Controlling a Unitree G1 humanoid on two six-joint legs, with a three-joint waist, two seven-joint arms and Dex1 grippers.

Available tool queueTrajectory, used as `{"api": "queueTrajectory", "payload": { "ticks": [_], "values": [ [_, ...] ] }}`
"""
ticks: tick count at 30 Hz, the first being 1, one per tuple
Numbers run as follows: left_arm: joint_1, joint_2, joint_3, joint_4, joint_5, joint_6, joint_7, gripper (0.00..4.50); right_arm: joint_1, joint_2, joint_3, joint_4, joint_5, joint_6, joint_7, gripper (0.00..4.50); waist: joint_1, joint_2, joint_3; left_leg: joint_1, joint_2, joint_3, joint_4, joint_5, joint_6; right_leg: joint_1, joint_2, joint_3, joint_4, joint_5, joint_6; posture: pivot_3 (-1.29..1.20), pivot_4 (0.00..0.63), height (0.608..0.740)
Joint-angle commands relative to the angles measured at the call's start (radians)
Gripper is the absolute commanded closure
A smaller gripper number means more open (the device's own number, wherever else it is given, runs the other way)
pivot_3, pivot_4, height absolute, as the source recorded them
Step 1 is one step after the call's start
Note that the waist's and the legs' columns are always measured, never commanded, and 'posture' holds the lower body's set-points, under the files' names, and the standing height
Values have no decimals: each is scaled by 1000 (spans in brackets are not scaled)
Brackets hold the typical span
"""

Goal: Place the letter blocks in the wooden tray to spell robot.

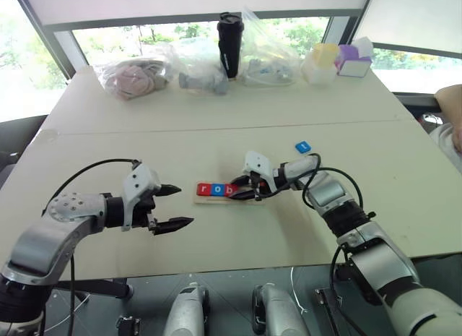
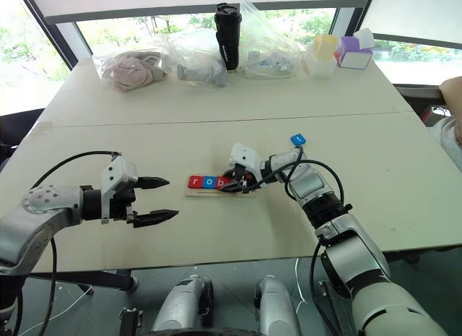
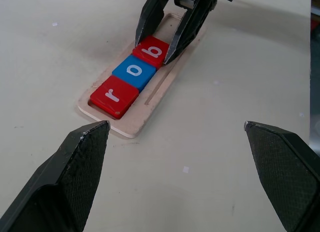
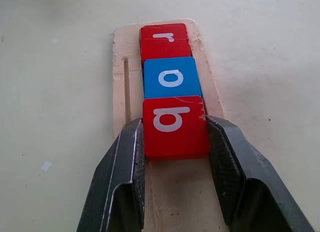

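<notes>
Across the pale tabletop [image 1: 216, 126] I read my right claw [image 4: 175, 137] bracketing the red b block [image 4: 175, 126], third in the wooden tray [image 3: 150, 100], left claw [image 1: 173, 206] wide open; next comes fetching the loose blue block [image 1: 302, 146].

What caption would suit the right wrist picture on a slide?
Right gripper flanks the red square "b" tile in the pale wooden tray, in front of the blue "o" tile and red "r" tile.

Pale matt wooden tray [image 3: 150, 100], glossy smooth letter blocks [image 3: 134, 71], matt table [image 1: 216, 119]
</notes>
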Motion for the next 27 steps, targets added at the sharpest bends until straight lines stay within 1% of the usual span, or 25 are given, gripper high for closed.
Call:
{"api": "queueTrajectory", "payload": {
  "ticks": [1,2,9,17,21,27],
  "values": [
    [-7,-2,2,-27,-1,-4,4,0,-20,1,-30,-16,0,-3,-5,1349,0,0,0,0,0,0,0,0,0,0,0,0,0,0,0,0,150,740],
    [-7,-2,1,-26,-1,-5,4,0,-23,0,-39,-25,7,1,-5,861,0,0,0,0,0,0,0,0,0,0,0,0,0,0,0,0,150,740],
    [-11,-8,-4,-16,4,-8,6,0,-20,1,-84,-106,43,36,-9,861,0,0,0,0,0,1,0,0,0,0,0,1,0,0,0,0,150,740],
    [-18,-9,-11,-11,6,-9,4,0,8,0,-90,-185,50,75,-10,861,1,0,0,0,0,1,0,0,0,0,0,1,0,0,0,0,150,740],
    [-23,-8,-13,-5,6,-12,3,0,21,-7,-67,-154,7,20,-23,861,1,0,0,0,0,1,0,0,0,0,0,2,0,0,0,0,150,740],
    [-24,-9,-13,-6,6,-11,6,0,6,9,-49,-51,-54,-72,-67,861,-2,0,0,0,0,1,0,0,0,0,0,2,0,0,0,0,150,740]
  ]
}}
